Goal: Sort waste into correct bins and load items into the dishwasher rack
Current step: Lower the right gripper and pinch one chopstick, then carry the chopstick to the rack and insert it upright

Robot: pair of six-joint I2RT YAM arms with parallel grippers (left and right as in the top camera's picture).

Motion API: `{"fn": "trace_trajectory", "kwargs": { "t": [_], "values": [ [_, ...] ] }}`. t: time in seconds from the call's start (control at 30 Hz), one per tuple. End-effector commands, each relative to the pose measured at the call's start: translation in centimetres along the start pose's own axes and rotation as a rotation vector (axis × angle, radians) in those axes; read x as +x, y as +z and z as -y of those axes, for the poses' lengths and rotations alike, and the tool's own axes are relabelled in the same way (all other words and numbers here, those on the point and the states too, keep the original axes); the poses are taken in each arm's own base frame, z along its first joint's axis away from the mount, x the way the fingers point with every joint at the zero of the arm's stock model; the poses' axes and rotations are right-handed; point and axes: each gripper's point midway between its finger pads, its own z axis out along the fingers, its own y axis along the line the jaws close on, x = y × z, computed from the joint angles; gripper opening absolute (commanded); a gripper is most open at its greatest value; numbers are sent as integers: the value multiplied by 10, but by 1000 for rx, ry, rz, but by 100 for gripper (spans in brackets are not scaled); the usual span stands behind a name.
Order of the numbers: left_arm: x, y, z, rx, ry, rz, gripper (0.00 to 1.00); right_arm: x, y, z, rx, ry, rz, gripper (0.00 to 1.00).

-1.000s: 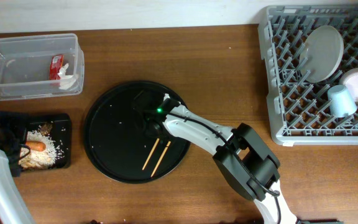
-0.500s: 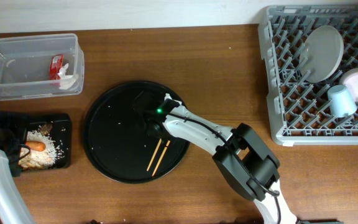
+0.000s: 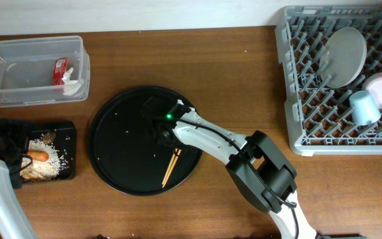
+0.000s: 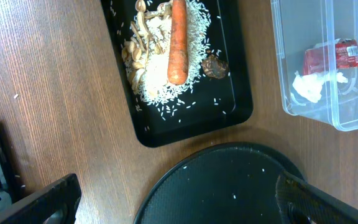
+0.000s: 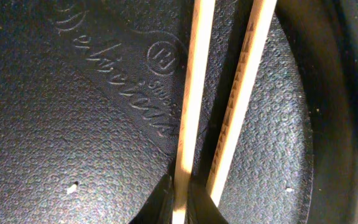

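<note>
the round black plastic tray [image 5: 73,155] wore a fine pebbled grain with embossed lettering; the two wooden chopsticks [image 5: 194,74] were pale tan. at nine o'clock, a small orange carrot [image 4: 178,40] and off-white rice scraps [image 4: 160,87] sat in the shallow black rectangular tray [image 4: 232,102].

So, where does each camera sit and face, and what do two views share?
Overhead: above the table, facing straight down; right gripper reaches onto the round tray.
Left wrist: looks down on carrot and clear tub; open left gripper frames the bottom.
Right wrist: close over the round tray, fingers pinching a chopstick.
Shared: overhead and left wrist both show the carrot.
</note>
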Motion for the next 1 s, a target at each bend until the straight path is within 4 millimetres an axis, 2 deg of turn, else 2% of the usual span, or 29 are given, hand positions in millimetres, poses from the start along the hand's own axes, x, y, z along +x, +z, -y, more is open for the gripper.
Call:
{"fn": "trace_trajectory", "kwargs": {
  "t": [0.0,0.17,0.4,0.53,0.6,0.67,0.73,0.83,0.9,0.93,0.97],
  "values": [
    [-2,-2,-2,-1,-14,11,99,-2,4,2,13,11,-14,4],
    [-2,-2,-2,-1,-14,11,99,-30,-21,8,-25,6,-27,4],
    [-2,-2,-2,-1,-14,11,99,-70,-56,-6,-264,-132,-132,4],
    [-2,-2,-2,-1,-14,11,99,-83,-63,-1,-343,-129,-179,4],
    [-2,-2,-2,-1,-14,11,99,-97,-69,8,-385,-143,-180,4],
    [-2,-2,-2,-1,-14,11,99,-118,-83,22,-440,-167,-152,4],
    [-2,-2,-2,-1,-14,11,99,-143,-107,40,-514,-250,-99,4],
    [-2,-2,-2,-1,-14,11,99,-185,-143,90,-510,-264,-4,4],
    [-2,-2,-2,-1,-14,11,99,-217,-169,135,-493,-211,63,4],
    [-2,-2,-2,-1,-14,11,99,-226,-177,149,-488,-195,84,4],
    [-2,-2,-2,-1,-14,11,99,-247,-192,180,-474,-169,145,4]
  ]
}}
